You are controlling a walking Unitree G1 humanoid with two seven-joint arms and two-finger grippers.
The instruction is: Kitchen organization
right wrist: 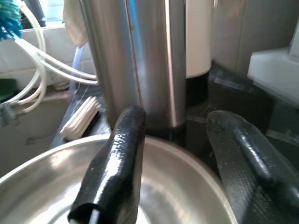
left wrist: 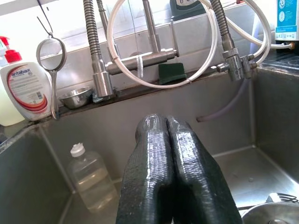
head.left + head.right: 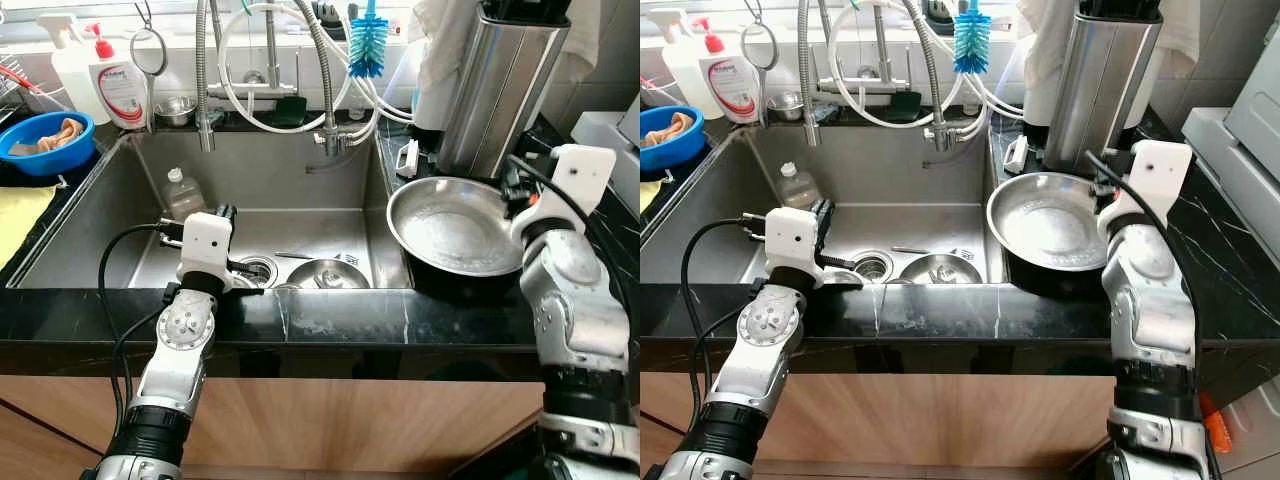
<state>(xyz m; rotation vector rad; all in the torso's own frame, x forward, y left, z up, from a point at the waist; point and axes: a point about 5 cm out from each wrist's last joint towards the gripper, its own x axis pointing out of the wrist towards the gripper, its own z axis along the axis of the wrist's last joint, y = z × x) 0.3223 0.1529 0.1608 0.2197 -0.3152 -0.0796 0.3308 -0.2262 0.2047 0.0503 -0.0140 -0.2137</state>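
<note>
the right gripper [image 1: 173, 154] hangs with its jaws wide, one finger over the inside and the other outside the far right rim of the steel bowl [image 3: 450, 228], which sits on the worktop [image 3: 330, 315] beside the sink [image 3: 290, 180]. the bowl looks rigid, light, wet and probably slippery; the thin rim between the jaws seems the best hold. the left gripper [image 2: 170, 140], jaws pressed together and empty, points over the sink toward its back wall, with a plastic bottle [image 2: 91, 179] off to the left.

Glossy steel bowl [image 3: 447, 236], brushed-metal sink [image 3: 300, 175] — polished black stone counter [image 3: 330, 318].
</note>
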